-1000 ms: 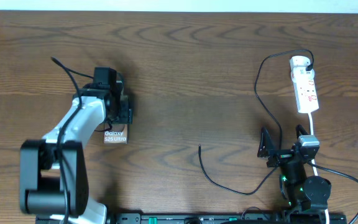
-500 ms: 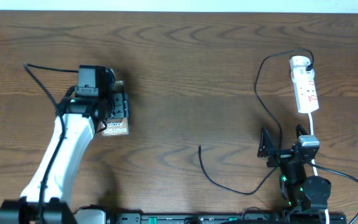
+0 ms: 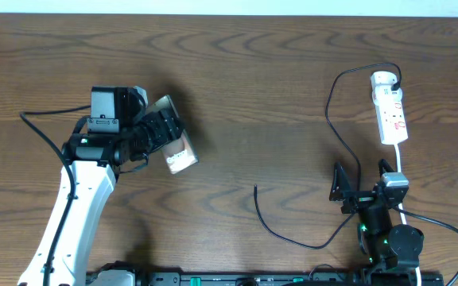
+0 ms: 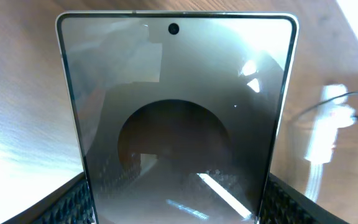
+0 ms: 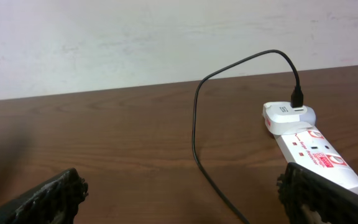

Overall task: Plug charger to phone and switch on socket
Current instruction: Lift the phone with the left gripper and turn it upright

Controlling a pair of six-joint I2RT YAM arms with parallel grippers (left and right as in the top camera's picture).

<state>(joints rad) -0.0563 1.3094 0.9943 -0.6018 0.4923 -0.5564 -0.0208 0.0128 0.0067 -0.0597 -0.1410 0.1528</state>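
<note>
Left gripper (image 3: 156, 133): closed across the phone's (image 3: 175, 143) width. In the left wrist view a finger (image 4: 73, 200) sits at each long edge of the phone (image 4: 179, 124).
Right gripper (image 3: 362, 179): jaws spread wide with nothing between them, parked near the front edge of the table (image 3: 253, 79).
Phone position: left half of the table, in the left gripper. It is tilted and clear of the wood.
Phone long axis: diagonal in the overhead view, far-left to near-right. The lettered end points towards the middle of the table.
Phone ends: the camera hole is at the end farthest from the wrist. By judgement the port is at the opposite end, which is out of frame.
Charger (image 3: 330, 111): plugged at the far end of the socket (image 3: 390, 107). The cable runs down past the right gripper and curls back to the left.
Connector tip (image 3: 255, 188): lies free on the wood, well apart from the phone, to its right and nearer the front edge.
Nearer arm: the tip is roughly midway between the two grippers. The right one is the free one.
Socket: right side, long axis front to back, just beyond the right gripper. Its switch state is not legible.
Judgement: the connector must be picked up and brought to the phone, or the phone to it. The gap is not yet closed.
</note>
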